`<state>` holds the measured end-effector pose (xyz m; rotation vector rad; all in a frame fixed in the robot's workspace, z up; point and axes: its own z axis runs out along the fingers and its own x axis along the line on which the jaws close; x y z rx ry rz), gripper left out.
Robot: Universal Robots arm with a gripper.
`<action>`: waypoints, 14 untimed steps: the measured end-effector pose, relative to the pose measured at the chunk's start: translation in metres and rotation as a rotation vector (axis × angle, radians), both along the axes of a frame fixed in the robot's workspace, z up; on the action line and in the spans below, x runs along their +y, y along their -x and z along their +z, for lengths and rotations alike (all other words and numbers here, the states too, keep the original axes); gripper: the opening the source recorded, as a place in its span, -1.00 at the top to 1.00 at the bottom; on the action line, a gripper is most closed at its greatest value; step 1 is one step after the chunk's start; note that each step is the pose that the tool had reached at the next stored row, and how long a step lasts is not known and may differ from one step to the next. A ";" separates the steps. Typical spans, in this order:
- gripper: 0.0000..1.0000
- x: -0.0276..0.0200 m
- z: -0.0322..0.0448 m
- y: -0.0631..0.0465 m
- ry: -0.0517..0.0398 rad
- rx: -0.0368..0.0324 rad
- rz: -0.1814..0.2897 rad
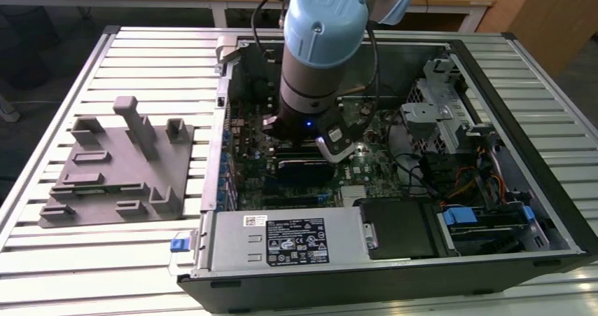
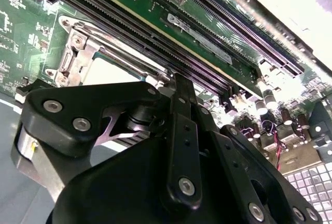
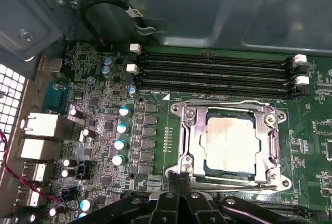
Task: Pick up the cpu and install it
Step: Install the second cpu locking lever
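**Already seated: the cpu lies in its socket, arm low inside the case**

Here I see the cpu (image 3: 231, 145) lying flat in the socket frame (image 3: 189, 146) on the motherboard (image 3: 155, 130), its silvery top showing through the metal bracket around it. In the first wrist view the gripper (image 3: 179, 195) sits at the near edge of that frame, just beside the chip and not on it. Its black links meet closely there, and the gripper is fully shut; nothing shows between them.

Around the socket it is crowded. Four long memory slots (image 3: 212, 73) run just past the frame, a row of blue-topped capacitors (image 3: 120, 136) stands on one side, and a black cable (image 3: 104, 6) loops against the case wall behind. In the second wrist view the gripper's own body (image 2: 155, 167) covers most of the socket, leaving one pale corner of the cpu (image 2: 106, 73) visible beside the slots.

In the exterior view the arm (image 1: 318, 50) reaches down into the open computer case (image 1: 523, 106) and hides the socket area. The grey moulded tray (image 1: 117, 169) rests on the slatted tabletop (image 1: 56, 260) on the exterior view's left, close beside the case
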<state>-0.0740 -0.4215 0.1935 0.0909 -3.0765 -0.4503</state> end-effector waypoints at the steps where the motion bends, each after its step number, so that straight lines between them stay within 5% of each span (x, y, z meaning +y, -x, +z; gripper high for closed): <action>1: 0.79 0.0000 -0.0005 0.000 -0.0023 0.0000 0.000; 14: 0.79 0.0000 -0.0049 0.004 -0.0263 0.0000 0.000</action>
